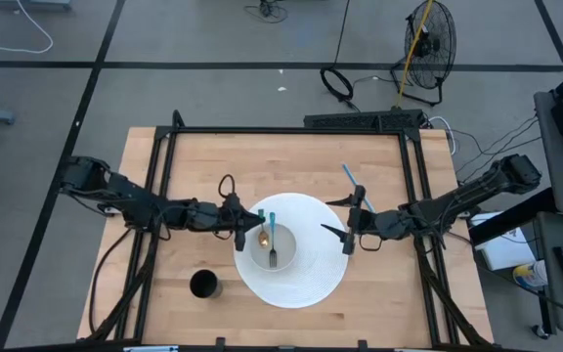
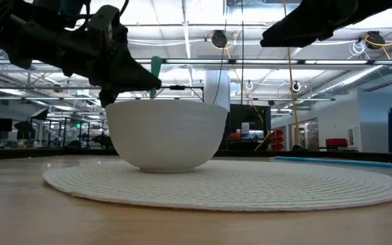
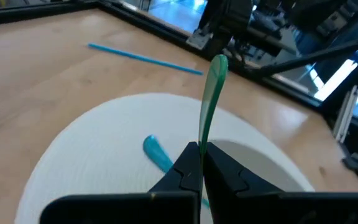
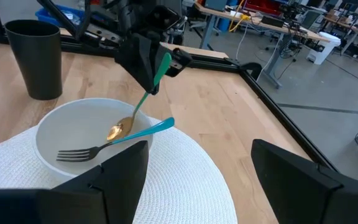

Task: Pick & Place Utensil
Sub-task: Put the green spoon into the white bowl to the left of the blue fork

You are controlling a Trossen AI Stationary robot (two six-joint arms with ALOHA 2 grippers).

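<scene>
High view: white round placemat (image 1: 306, 279) at centre of the wooden table (image 1: 203, 166). White bowl (image 1: 283, 256) sits on the mat's left part. Left gripper (image 1: 241, 233) at the bowl's left rim, fingers pressed onto the green handle of a gold-bowled spoon (image 1: 262, 233), whose gold end is inside the bowl. A fork (image 1: 273, 242) with a blue handle lies in the bowl beside it. Right gripper (image 1: 346, 227) at the mat's right edge, fingers spread, holding nothing. A blue utensil (image 1: 351, 179) lies on bare wood, upper right of the mat. Black cup (image 1: 203, 285) at lower left of the table.

Low view: bowl (image 2: 166, 136) centre-left on the mat (image 2: 250, 184); the spoon's green handle (image 2: 155, 70) pokes up above the rim, held in the left gripper's fingertips.

Left wrist view: fingers (image 3: 179, 177) pinched on the green handle (image 3: 211, 99); blue fork handle (image 3: 157, 152) just behind.

Right wrist view: spoon (image 4: 135, 112) tilted, gold end low in the bowl (image 4: 61, 124); fork (image 4: 104, 146) across the bowl, handle over the rim. Cup (image 4: 36, 59) upper left.
</scene>
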